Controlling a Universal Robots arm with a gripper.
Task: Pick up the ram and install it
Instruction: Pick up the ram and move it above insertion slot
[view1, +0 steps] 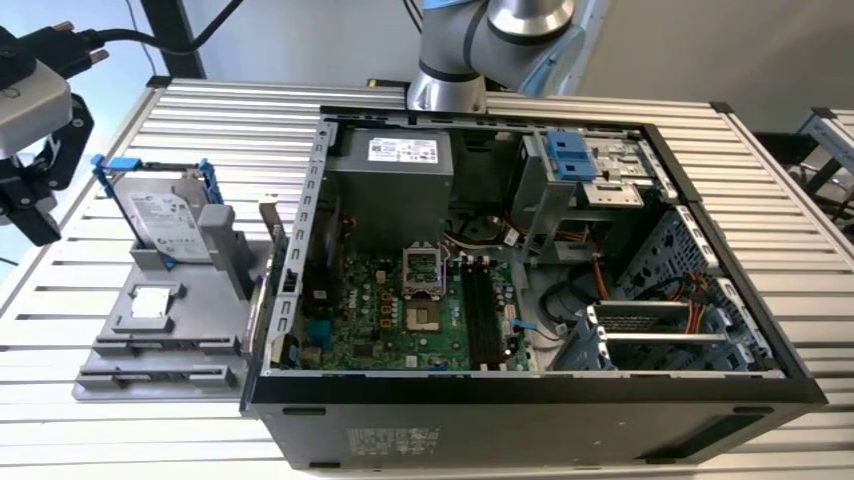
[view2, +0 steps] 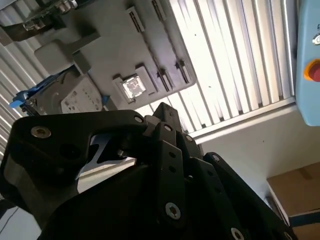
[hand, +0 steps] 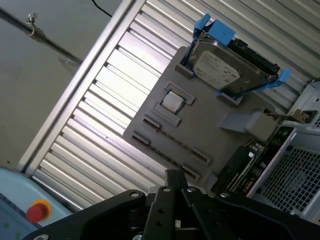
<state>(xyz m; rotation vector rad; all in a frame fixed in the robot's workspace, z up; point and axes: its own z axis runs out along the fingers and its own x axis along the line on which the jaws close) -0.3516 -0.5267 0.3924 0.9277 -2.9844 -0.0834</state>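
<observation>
Partly cropped at the exterior view's left, claw (view1: 30, 210) near grey tray (view1: 200, 315), pressed together

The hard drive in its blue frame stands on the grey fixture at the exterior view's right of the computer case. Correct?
No, wrong side: the exterior view shows the hard drive on the grey fixture at the exterior view's left of the computer case.

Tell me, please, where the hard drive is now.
In the exterior view, the hard drive stands on edge at the far end of the grey fixture, beyond the silver chip, on the exterior view's left of the open computer case.
</observation>
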